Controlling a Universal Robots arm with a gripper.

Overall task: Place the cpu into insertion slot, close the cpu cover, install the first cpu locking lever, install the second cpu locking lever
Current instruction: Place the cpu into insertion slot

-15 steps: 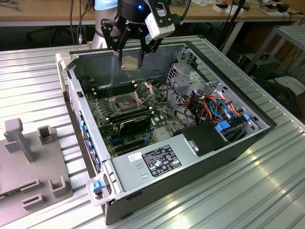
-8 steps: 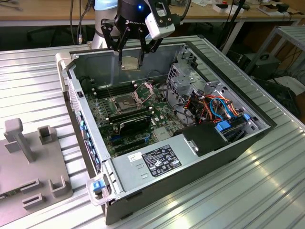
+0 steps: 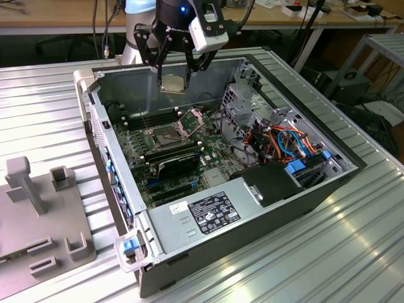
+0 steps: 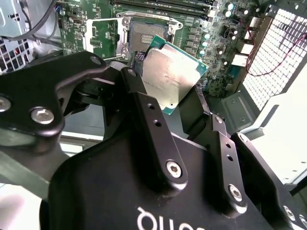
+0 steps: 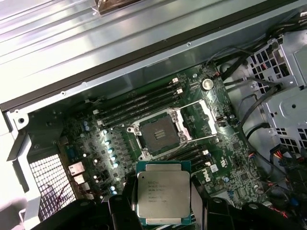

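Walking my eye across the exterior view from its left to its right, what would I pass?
Grey fixture block → blue latch → insertion slot, with the cpu held in the jaws above it → silver drive cage → orange and blue cables.

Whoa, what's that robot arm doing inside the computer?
The robot's gripper is holding the cpu, a little square chip, pinched between its fingers. It hangs in the air above the open computer case. Down on the green board, the insertion slot is empty and the cpu cover is flipped open, so the chip is not in yet.
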